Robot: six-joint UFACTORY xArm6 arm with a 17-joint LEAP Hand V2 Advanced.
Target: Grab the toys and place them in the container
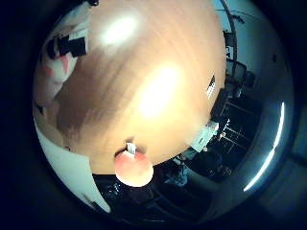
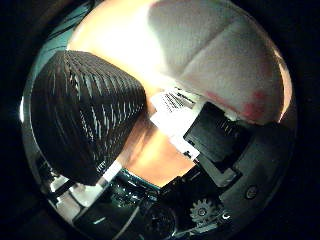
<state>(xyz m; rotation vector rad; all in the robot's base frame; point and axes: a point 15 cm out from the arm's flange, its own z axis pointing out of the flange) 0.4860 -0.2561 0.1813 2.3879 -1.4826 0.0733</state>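
1. Little finger side view: the wooden desk [image 1: 144, 72] fills most of the frame, with 2 bright glare patches on it.
2. An orange round thing [image 1: 133, 170] sits low in the frame, right at the desk's edge. A small white tag [image 1: 130, 148] stands against its desk-side rim. Probably 1 of the toys, but the shape is too blurred to say which.
3. Beyond the desk's edge, at lower right of that frame, is dark room clutter and 1 curved light strip [image 1: 268, 158]. None of it touches the desk things.
4. Thumb side view: a white soft-looking thing with red patches [image 2: 215, 60] fills the upper right, so it is very close to the palm. It lies over the desk surface. The same white and red shape shows at upper left of the little finger side view.
5. The hand [image 2: 85, 115] shows as a big black ribbed part at left of the thumb side frame, with black body and a gear at lower right. Bare desk shows between the ribbed part and the white thing.
6. Hand state: can't tell from these frames whether it is spread or clamped on the white thing.
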